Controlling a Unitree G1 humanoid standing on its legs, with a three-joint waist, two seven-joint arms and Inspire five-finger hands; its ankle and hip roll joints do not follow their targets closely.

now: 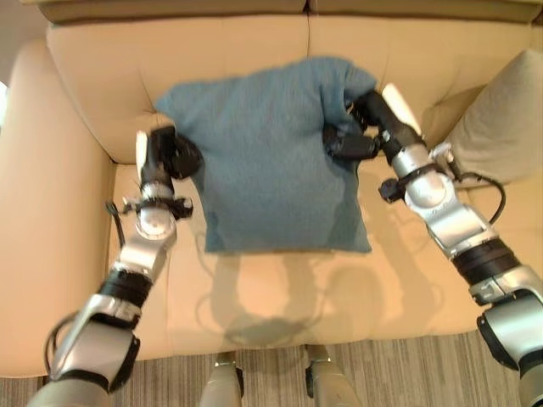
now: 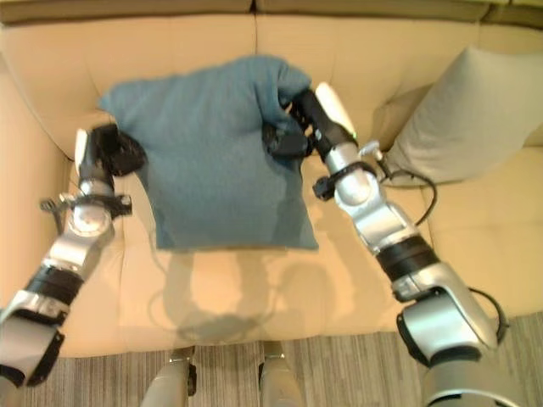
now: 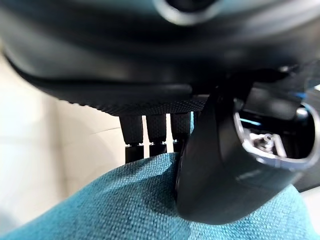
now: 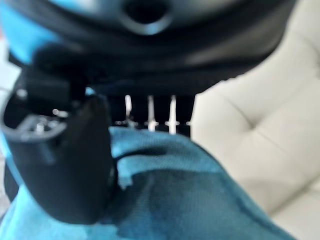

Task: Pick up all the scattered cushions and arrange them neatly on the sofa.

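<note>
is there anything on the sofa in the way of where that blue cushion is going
Nothing visible. Both hands, left and right, hold the blue cushion in the air above the sofa seat; the beige cushion sits apart, by the right hand's side.

The two eye views look steeply down from the head at the sofa (image 1: 254, 280), sharing the teal cushion (image 1: 271, 161) and both arms. Each wrist view looks along its own hand, very close to that cushion.
</note>
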